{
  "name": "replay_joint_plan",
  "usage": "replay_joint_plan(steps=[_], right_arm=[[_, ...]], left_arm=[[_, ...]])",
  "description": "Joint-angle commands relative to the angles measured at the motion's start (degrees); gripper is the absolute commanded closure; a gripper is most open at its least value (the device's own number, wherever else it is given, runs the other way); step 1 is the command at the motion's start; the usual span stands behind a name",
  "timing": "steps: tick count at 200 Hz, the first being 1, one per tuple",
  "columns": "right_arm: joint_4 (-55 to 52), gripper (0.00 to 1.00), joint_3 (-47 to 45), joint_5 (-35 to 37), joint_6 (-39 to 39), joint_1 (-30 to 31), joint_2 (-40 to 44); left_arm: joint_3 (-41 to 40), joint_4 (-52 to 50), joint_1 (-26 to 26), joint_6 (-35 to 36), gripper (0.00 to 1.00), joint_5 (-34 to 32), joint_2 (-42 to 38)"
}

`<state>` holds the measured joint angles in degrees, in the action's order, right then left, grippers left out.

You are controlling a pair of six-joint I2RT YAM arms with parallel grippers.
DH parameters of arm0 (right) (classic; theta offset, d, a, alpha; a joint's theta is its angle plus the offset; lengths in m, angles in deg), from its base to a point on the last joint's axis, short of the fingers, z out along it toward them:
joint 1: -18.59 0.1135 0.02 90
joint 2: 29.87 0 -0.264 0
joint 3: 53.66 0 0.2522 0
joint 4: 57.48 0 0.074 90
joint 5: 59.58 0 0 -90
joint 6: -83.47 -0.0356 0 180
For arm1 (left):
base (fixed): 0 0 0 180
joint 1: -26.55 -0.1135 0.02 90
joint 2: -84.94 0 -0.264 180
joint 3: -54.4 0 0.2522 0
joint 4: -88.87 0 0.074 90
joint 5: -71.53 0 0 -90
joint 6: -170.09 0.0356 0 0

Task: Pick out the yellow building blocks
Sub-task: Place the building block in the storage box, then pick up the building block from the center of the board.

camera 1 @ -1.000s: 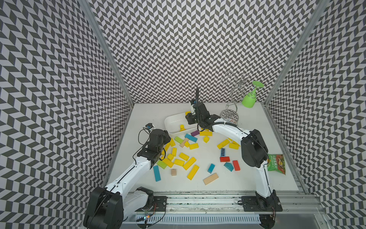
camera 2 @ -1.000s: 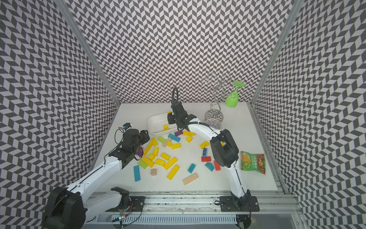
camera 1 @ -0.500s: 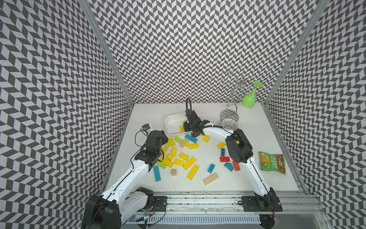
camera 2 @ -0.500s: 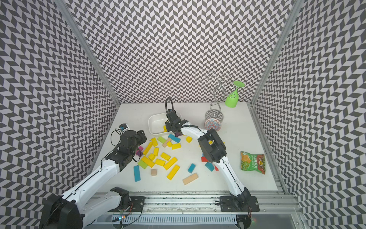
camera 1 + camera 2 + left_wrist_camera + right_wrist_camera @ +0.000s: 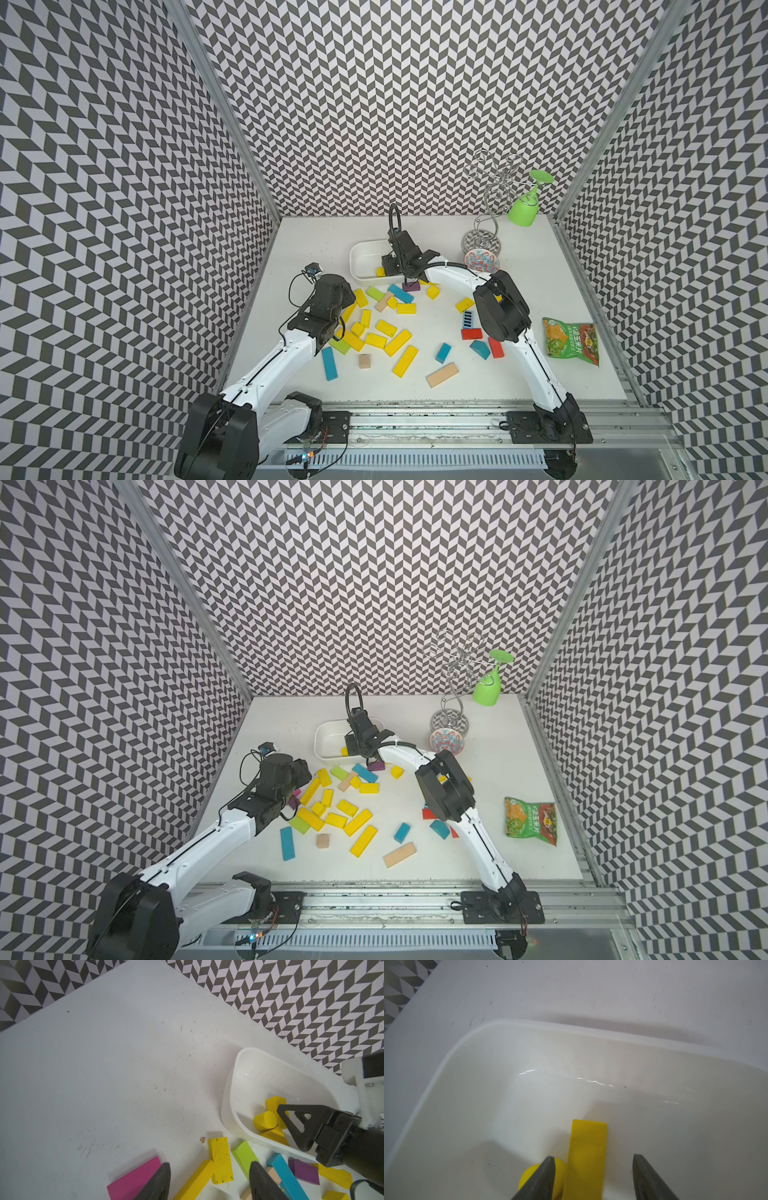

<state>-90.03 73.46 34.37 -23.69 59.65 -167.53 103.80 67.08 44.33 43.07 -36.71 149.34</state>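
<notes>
Right pincer wide over tub, gripping nothing.
Yellow bar lies between its jaws at lower centre, cylinder beside; arm bent. Left pincer wide above yellow blocks on bench.

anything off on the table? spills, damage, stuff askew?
Nothing spilled or broken. Minor: a small brown chip lies on the table beside a yellow brick whose paint is speckled with dark marks. The green snack bag lies alone near the table's right edge.
</notes>
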Motion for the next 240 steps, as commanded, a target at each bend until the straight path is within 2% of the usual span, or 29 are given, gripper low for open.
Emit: replay_joint_plan(steps=[1,22,45,75,113,161,190,240], right_arm=[[1.07,0.38,-0.33,-3.59,2.47,0.16,10.53],[0.52,0.38,-6.75,-6.26,5.79,0.18,18.92],[1.39,0.38,-19.39,-7.76,6.53,0.21,28.74],[4.37,0.39,-36.27,-7.97,2.74,0.16,41.18],[8.81,0.40,-50.31,-5.11,-2.76,0.19,50.98],[7.49,0.42,-53.70,-3.60,-3.56,0.21,53.31],[7.99,0.42,-54.73,-3.33,-3.75,0.16,54.02],[8.08,0.42,-55.18,-2.85,-4.46,0.16,54.39]], left_arm=[[4.02,-2.21,-0.64,4.67,0.37,6.96,3.79],[7.07,-5.75,-0.64,7.95,0.37,8.24,8.34],[7.93,-6.50,-0.60,12.28,0.38,9.25,10.88],[8.31,-8.43,-0.46,17.57,0.37,8.41,13.00],[9.16,-9.89,-0.47,21.43,0.40,7.79,16.58],[12.04,-10.34,-0.56,25.26,0.44,5.46,22.57],[12.53,-10.60,-0.56,26.11,0.51,4.00,25.31],[12.44,-9.65,-0.58,27.02,0.64,5.40,27.69]])
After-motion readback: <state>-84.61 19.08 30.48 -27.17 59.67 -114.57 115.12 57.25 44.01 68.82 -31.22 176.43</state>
